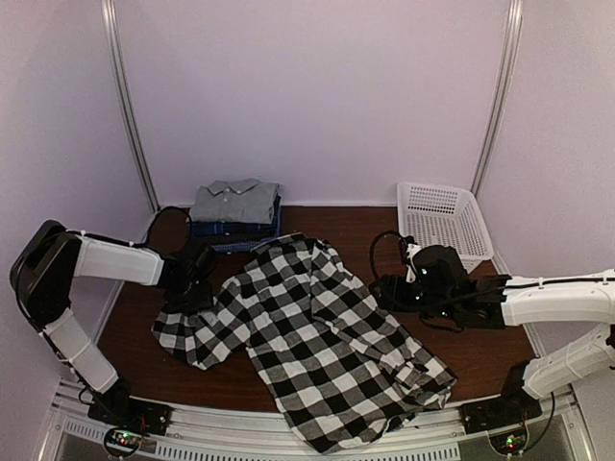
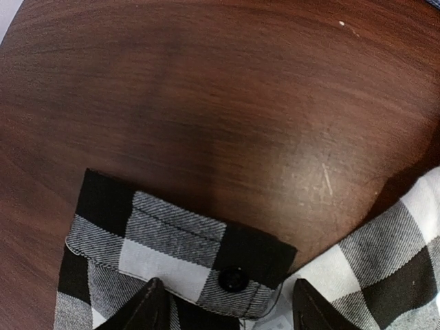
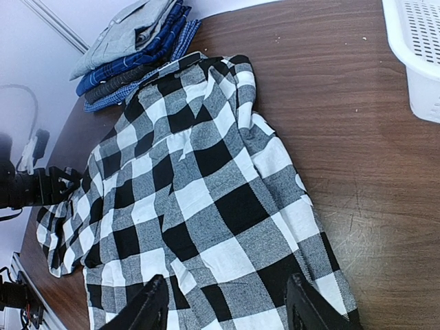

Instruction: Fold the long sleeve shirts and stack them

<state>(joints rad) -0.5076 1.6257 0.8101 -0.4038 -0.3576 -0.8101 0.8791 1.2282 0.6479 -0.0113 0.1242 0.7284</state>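
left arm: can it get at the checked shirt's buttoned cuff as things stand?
Probably yes. The buttoned cuff lies flat on the wooden table, right at the open left tool, and nothing covers it or stands between them.

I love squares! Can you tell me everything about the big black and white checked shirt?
The checked shirt is soft cloth in big black, white and grey squares. It lies spread, rumpled and unfolded, on the brown table, one end near the folded stack. One sleeve's cuff, with a black button, lies flat below the open left claw.
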